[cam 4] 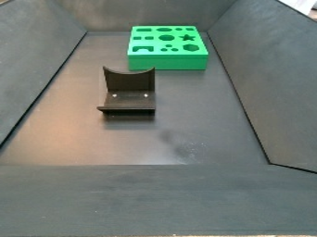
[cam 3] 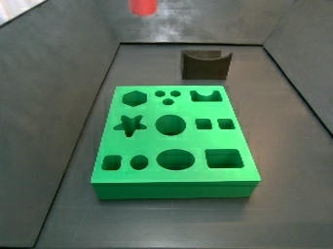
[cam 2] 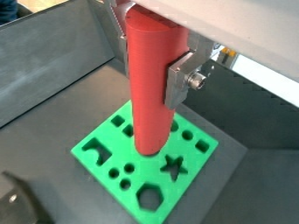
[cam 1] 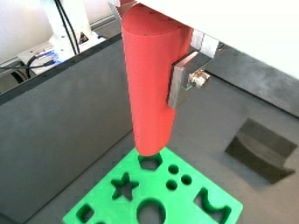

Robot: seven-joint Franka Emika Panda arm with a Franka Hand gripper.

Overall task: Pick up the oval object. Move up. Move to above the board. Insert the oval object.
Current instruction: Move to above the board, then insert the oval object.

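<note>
You have the oval object (cam 1: 152, 83) pinched in the hand (cam 1: 158, 74), and it hangs upright, high over the board (cam 1: 117, 210). Both wrist views show a silver finger (cam 2: 177, 79) pressed flat against the rod's side near its upper end; the opposite finger shows partly at the rod's left side. In a side view only the rod's red lower tip (cam 3: 143, 7) shows, at the top edge of the frame, well clear of the board (cam 3: 143, 173), which lies on the desk in the middle of that frame. In the other side view the board (cam 4: 148, 59) sits at the top centre, and neither rod nor hand is visible.

Judging by its look, the rod is stiff, smooth and probably light. That smooth skin may let it slip or swing in a two-point grip, so hold it high, as you do now, and keep it vertical.

The hand points straight down. The rod's lower end seems to hover over the board's edge region near a small round hole, not yet lowered. The fixture (cam 3: 205, 64) stands apart behind the board.
</note>
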